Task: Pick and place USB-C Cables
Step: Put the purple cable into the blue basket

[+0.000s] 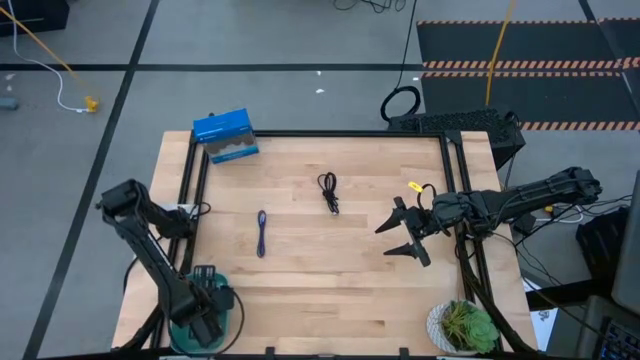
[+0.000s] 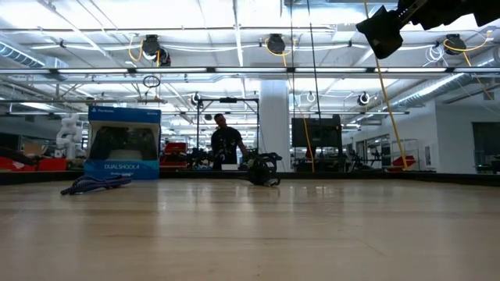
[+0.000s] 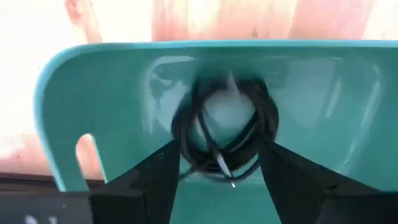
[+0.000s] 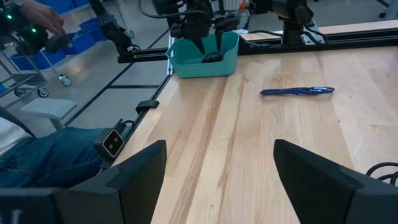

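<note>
One black USB-C cable [image 3: 224, 134] lies coiled on the floor of the teal bin [image 3: 106, 93] at the table's near left corner. My left gripper [image 3: 219, 149] is open and lowered into the bin [image 1: 232, 318], a finger on either side of the coil. A second black cable [image 1: 329, 192] lies mid-table toward the far edge. The blue-purple cable [image 1: 261, 233] lies folded in a narrow bundle left of it. My right gripper [image 1: 405, 232] is open and hovers above the table's right half, clear of both cables.
A blue box [image 1: 225, 135] stands at the far left corner, and a potted plant [image 1: 465, 325] at the near right corner. Black rails [image 1: 455, 180] border the table. A person's legs [image 4: 37, 155] show beyond the table in the right wrist view.
</note>
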Robot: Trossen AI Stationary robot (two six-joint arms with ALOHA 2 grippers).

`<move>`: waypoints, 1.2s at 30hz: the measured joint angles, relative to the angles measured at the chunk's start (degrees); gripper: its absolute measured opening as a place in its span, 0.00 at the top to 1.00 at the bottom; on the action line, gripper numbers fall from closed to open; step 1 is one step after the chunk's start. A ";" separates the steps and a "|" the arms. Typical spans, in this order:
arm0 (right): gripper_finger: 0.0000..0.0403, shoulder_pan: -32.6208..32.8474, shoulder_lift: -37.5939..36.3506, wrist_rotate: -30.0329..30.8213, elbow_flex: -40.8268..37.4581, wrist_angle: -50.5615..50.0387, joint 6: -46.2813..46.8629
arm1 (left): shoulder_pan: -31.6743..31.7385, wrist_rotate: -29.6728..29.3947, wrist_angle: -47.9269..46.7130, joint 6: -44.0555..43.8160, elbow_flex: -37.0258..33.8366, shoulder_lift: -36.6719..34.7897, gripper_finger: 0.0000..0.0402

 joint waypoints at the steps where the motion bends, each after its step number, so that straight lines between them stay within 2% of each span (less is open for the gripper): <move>1: 0.29 0.00 0.00 0.00 0.00 0.00 0.00 | 0.34 -0.03 -0.18 0.02 0.00 -0.35 0.44; 5: 0.29 0.00 0.00 0.07 0.00 0.00 0.00 | 1.59 -0.03 -0.28 -0.03 0.00 -2.01 0.44; 10: 0.29 0.00 0.00 0.15 0.00 0.00 0.00 | 3.54 0.72 -0.46 0.02 0.11 -5.41 0.48; 15: 0.29 0.00 0.00 2.81 0.00 0.00 0.00 | 5.82 2.42 -3.46 -2.07 2.28 -10.64 0.56; 23: 0.29 0.00 0.00 2.97 0.00 0.00 0.02 | 9.18 2.48 -7.41 -4.40 3.21 -19.87 0.72; 32: 0.29 0.02 0.00 2.97 0.00 0.00 0.00 | 18.54 1.87 -15.47 -5.79 3.21 -24.39 0.83; 36: 0.29 0.02 0.00 2.95 0.00 0.00 -0.13 | 23.09 1.87 -16.03 -1.60 3.21 -24.56 0.86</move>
